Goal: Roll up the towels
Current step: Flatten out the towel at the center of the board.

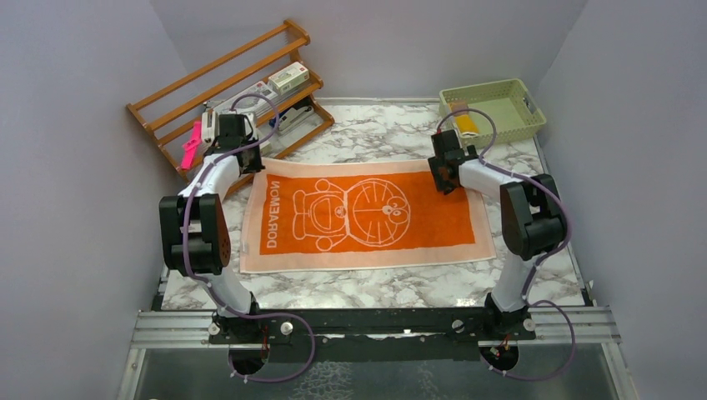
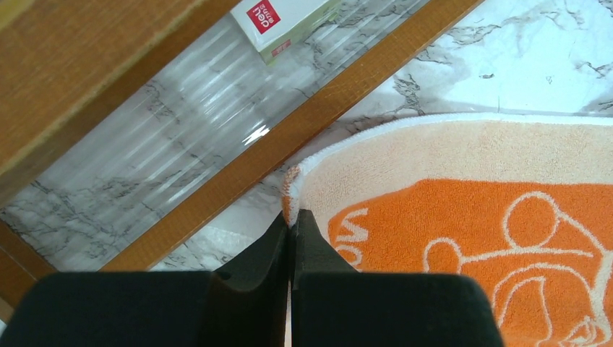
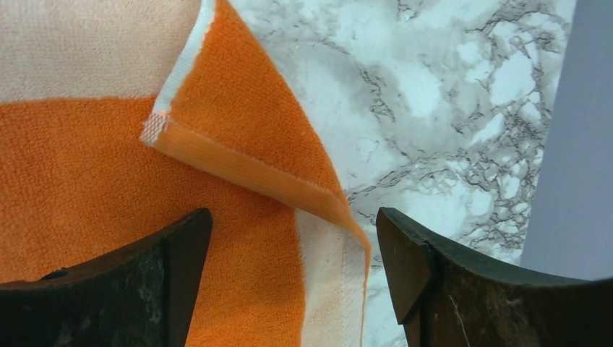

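Orange terry towel with a pale peach border and white cartoon outline is lying spread flat on the grey-veined marble tabletop, its far corners reaching both claws. Left claw is sitting fully closed at the far-left corner and appears to be pinching the hem. Right claw is hanging wide apart, gripping nothing, its fingers straddling the folded-over far-right corner. Beyond the left claw a brown wooden rack is standing; beyond the right, a pale green plastic basket.

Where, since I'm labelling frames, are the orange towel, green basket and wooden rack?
orange towel (image 1: 367, 212): top view, printed middle.
green basket (image 1: 534, 107): top view, right wall.
wooden rack (image 2: 289, 137): left wrist view, a rail.
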You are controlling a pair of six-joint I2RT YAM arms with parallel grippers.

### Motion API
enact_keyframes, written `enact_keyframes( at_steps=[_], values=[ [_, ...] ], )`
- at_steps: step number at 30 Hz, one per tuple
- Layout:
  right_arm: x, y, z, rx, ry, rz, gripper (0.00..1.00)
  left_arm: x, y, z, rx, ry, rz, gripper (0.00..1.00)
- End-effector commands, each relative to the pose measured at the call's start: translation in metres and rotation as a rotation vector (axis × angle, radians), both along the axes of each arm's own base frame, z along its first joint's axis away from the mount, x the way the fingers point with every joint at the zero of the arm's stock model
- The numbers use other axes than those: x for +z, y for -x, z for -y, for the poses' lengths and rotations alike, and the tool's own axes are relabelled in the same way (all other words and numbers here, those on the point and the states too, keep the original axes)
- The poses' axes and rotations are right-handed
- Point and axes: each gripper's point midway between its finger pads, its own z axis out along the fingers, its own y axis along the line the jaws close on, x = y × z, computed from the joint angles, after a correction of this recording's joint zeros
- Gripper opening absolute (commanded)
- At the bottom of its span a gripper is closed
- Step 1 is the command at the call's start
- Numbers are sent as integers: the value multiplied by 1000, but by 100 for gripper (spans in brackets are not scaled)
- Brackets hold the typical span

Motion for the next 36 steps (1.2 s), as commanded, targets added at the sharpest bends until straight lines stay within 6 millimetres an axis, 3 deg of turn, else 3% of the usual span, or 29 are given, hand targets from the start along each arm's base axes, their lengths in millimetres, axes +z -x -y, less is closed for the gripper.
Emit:
enact_keyframes(
  at_steps=[1, 9, 19, 22, 31, 36],
  values=[
    [6, -13, 12, -53, 72, 38, 85, 2, -3, 1, -7, 23, -2, 0],
    [-19, -23, 18, -77, 91, 2, 84, 0, -3, 1, -13, 19, -9, 0],
    [-1, -42, 50, -165, -33, 63, 84, -5, -3, 2, -18, 22, -29, 0],
    [9, -47, 43, -126, -69, 100, 83, -5, -2, 2, -21, 22, -30, 0],
    [7, -51, 33, -73, -115, 117, 70, -8, -2, 4, -26, 31, -35, 0],
    [13, -59, 24, -19, -149, 148, 69, -10, -3, 6, -34, 39, -41, 0]
  ],
)
